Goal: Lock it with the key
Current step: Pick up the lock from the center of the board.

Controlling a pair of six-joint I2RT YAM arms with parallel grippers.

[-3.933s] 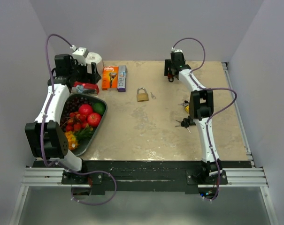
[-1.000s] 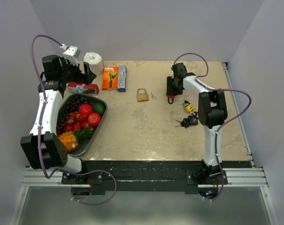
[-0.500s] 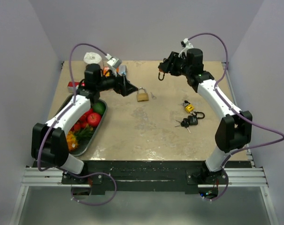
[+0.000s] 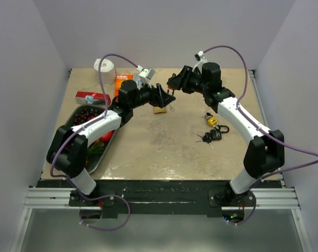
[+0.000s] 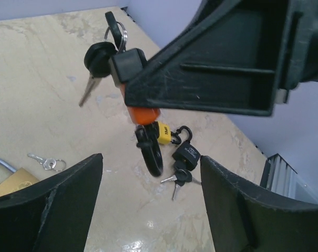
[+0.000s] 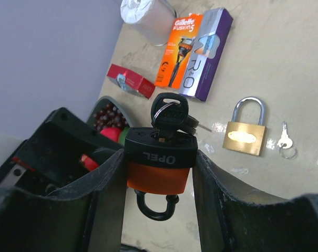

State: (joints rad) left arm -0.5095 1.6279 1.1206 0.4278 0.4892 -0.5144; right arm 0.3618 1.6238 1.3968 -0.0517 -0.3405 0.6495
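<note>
At the near left of the table [image 4: 164, 152], a dark tray [image 4: 97, 163] of fruit lies partly under the left arm. Near right of centre: a black padlock [image 4: 215, 135] with a bunch of keys, lying flat. Just beyond it, a small yellow padlock [image 4: 211, 121], its shackle against the black one's.

Mid-table, centre: a brass padlock [image 4: 159, 109] lies flat with its shackle pointing away from the bases, and a small silver key [image 4: 171, 108] on a ring lies just to its right, not touching it.

Above the brass padlock the two grippers meet nose to nose. The left gripper [image 4: 165, 96] has its jaws spread wide, with nothing gripped. It faces the right gripper [image 4: 174, 84], which holds the orange-and-black padlock [image 6: 160, 163] clear of the table, pinched by its sides between both fingers. The black end of the body is up and the shackle hangs below. I cannot tell whether the shackle is latched. A black-headed key [image 6: 169, 108] sits at the top of the body, with a ring and at least one more key beside it.

Far left: a red box [image 4: 93, 97], then the orange razor pack [image 6: 193, 50], then a white paper roll [image 4: 103, 66] at the back edge.
</note>
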